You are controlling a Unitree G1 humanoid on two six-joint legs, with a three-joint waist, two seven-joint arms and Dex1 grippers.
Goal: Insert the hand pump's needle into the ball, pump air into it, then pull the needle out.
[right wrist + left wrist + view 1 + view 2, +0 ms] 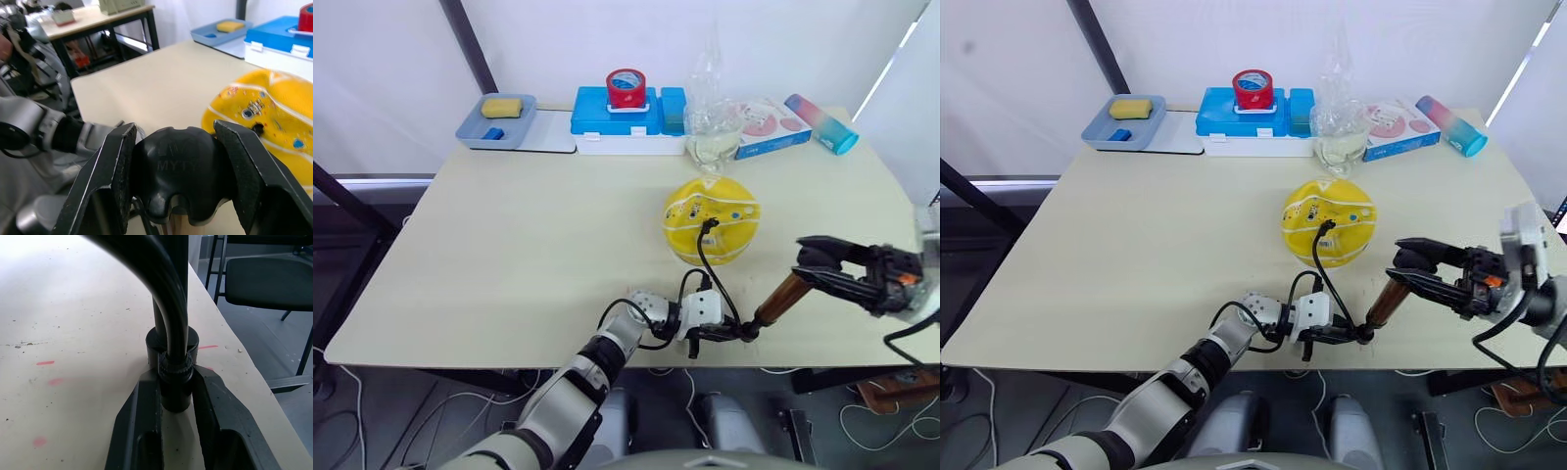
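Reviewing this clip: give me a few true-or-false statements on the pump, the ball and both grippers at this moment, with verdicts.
1. The right gripper is closed on the black handle of the slim amber-gold hand pump. True.
2. The left gripper hangs open away from the pump. False: its fingers clamp the pump's black end cap where the thin black hose joins it.
3. The hose runs up to the yellow ball with white seam lines, its black needle fitting on the ball's surface. True.
4. The ball sits in the grey tray. False: it rests on the beige table, in front of a clear plastic bag.
5. The red tape roll sits on the blue-lidded box. True.
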